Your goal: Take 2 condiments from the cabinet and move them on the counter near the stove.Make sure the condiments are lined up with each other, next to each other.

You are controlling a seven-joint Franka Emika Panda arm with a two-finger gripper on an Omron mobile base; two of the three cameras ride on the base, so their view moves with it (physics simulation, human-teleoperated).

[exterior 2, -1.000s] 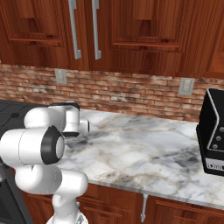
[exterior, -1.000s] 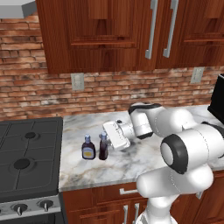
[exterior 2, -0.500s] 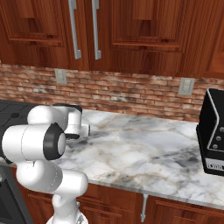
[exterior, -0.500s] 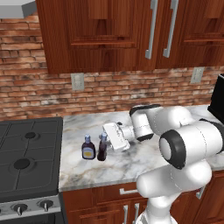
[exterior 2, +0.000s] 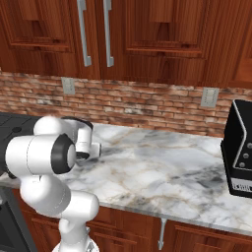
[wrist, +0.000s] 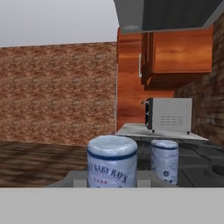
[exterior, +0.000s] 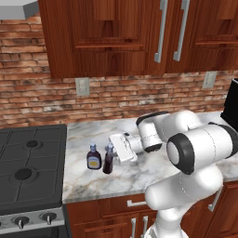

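**A:** Marble counter (exterior: 139,174), white with grey veins, runs along a brick wall (exterior: 37,88) under dark wooden cabinet doors (exterior: 121,37). What stands on it beside the stove (exterior: 28,172)?

**B:** Two small bottles. One bottle (exterior: 94,157) stands upright just to the right of the stove, with a dark body, a pale label and a bluish cap. The second bottle (exterior: 109,159) is tilted, its foot swung toward the stove, just right of the first, farther from the stove. They are close together; they do not touch.

**A:** And the gripper (exterior: 113,152)?

**B:** It reaches in sideways from the side away from the stove and is closed around the second bottle near its neck. In the hand view the capped top of that bottle (wrist: 112,160) sits between the two finger tips (wrist: 79,183), and the other bottle (wrist: 164,160) shows just beyond it, a little to the right.

**A:** Anything else on the counter?

**B:** A black coffee machine (exterior 2: 239,157) stands far from the stove, at the opposite end of the counter. In the right base view the arm's white body hides the bottles.

**A:** What lies past the stove?

**B:** The hand view shows a silver microwave (wrist: 169,115) on a further counter, with a grey hood (wrist: 166,15) overhead.

**A:** Any container with something in it?

**B:** What the bottles hold cannot be seen.
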